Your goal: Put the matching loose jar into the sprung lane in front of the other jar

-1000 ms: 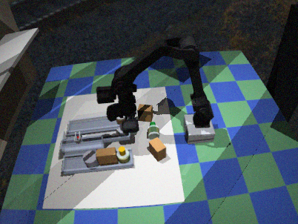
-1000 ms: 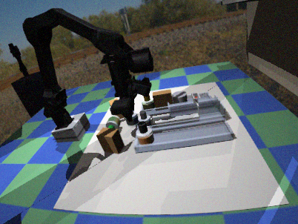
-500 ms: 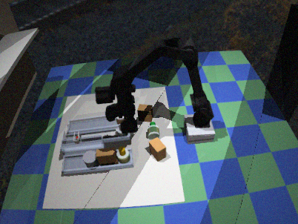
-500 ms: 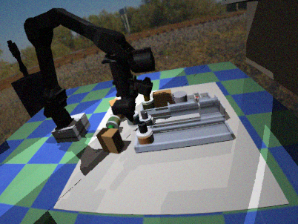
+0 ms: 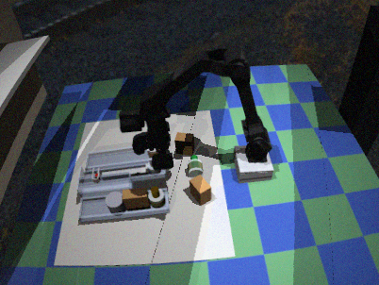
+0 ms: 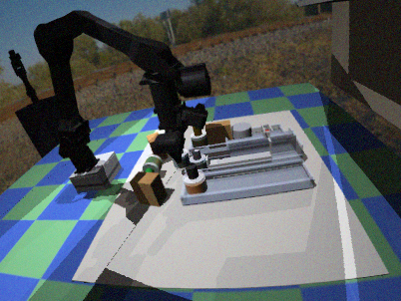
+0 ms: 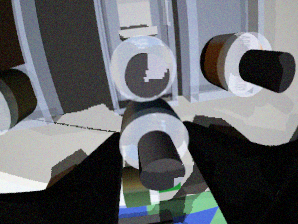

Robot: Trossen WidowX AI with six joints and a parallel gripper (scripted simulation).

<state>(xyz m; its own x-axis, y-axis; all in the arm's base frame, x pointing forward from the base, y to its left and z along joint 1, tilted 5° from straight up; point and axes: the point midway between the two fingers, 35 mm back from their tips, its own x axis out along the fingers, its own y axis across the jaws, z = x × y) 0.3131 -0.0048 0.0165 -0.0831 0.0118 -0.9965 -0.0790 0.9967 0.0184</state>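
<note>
My gripper (image 7: 152, 132) (image 6: 183, 158) is shut on a jar with a black knob (image 7: 161, 167), held upright at the front end of the middle lane. In the wrist view this jar overlaps the lower edge of the lane jar (image 7: 143, 67) (image 6: 199, 160), which has a clear rim and dark top. The arm hides much of both in the top view. Whether they touch, and where the held jar's base is, I cannot tell. The pusher plate (image 7: 137, 32) shows behind the lane jar. The pusher's white strip (image 5: 123, 172) (image 6: 238, 160) runs back along the lane.
A brown-banded jar (image 6: 195, 185) (image 7: 215, 62) stands in one side lane. The other holds a yellow-knobbed jar (image 5: 156, 198), a brown block (image 5: 135, 198) and a grey cylinder (image 5: 114, 201). A green-knobbed jar (image 5: 195, 167) and brown blocks (image 5: 201, 190) (image 5: 184, 143) are outside the lanes.
</note>
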